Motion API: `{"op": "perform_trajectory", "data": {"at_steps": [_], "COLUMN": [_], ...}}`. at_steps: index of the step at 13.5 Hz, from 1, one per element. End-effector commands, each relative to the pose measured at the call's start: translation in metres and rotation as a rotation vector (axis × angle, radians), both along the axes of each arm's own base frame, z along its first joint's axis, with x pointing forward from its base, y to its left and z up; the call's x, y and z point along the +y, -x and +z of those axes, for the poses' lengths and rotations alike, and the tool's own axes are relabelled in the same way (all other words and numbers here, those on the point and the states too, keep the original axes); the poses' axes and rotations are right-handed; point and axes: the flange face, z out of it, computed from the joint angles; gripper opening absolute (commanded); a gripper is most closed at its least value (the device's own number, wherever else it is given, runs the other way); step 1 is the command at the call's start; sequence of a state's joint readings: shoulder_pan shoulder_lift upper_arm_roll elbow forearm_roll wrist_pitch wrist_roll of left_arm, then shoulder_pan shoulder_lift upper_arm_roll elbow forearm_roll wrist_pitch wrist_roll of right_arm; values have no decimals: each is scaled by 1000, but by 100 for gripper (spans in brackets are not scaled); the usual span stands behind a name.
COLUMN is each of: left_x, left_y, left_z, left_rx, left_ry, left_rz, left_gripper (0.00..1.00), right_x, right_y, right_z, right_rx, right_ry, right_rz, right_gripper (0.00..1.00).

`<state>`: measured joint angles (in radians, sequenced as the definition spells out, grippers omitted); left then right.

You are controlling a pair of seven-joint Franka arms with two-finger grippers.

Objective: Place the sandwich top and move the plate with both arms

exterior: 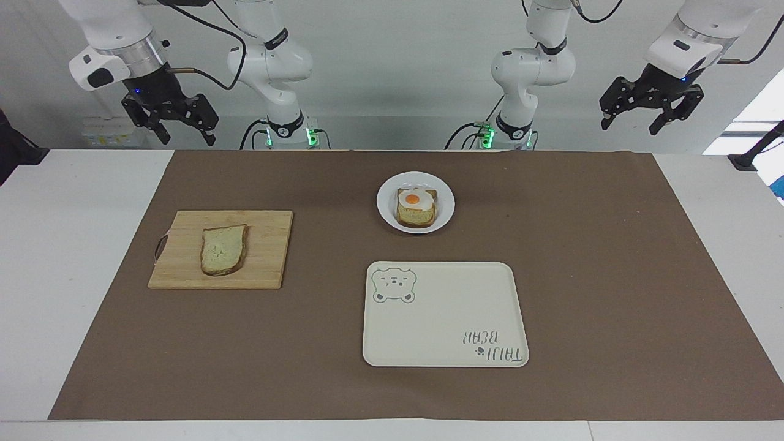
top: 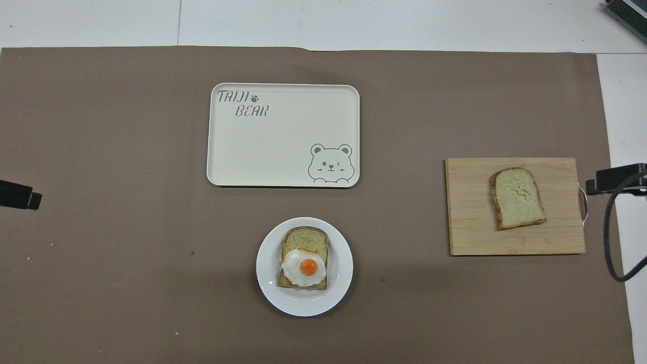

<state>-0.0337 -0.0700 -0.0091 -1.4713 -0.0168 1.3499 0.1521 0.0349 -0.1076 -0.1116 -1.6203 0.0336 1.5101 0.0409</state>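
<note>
Nothing done yet, I judge: sandwich top [exterior: 224, 249] lies mid cutting board [exterior: 263, 245], plate [exterior: 386, 205] (egg slice on it) sits centrally, nearer the robots than the tray [exterior: 445, 314]. Left gripper [exterior: 650, 113] and right gripper [exterior: 171, 119] wait raised, fingers apart.

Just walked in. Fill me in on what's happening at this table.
Nothing is being handled yet. Both arms wait raised at the robots' end, left gripper and right gripper open and empty. The sandwich top lies on a cutting board. The plate holds egg-topped bread, with the tray farther out.
</note>
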Motion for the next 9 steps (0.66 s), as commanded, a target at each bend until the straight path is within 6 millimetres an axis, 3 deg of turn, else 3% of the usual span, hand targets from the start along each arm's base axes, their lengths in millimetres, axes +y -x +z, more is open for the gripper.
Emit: {"op": "perform_trajectory", "data": {"at_steps": [1, 9], "left_x": [4, 2], "left_y": [10, 12], "left_z": [-3, -2], "left_rx": [11, 30], "left_ry": [-8, -8], "left_rz": [-5, -8], "left_gripper": [100, 100], "right_x": [-1, -1], "right_y": [4, 4], "right_z": [1, 1], "right_rx": [-15, -15], "right_ry": [23, 23], "right_rz": [19, 19], "right_gripper": [100, 100]}}
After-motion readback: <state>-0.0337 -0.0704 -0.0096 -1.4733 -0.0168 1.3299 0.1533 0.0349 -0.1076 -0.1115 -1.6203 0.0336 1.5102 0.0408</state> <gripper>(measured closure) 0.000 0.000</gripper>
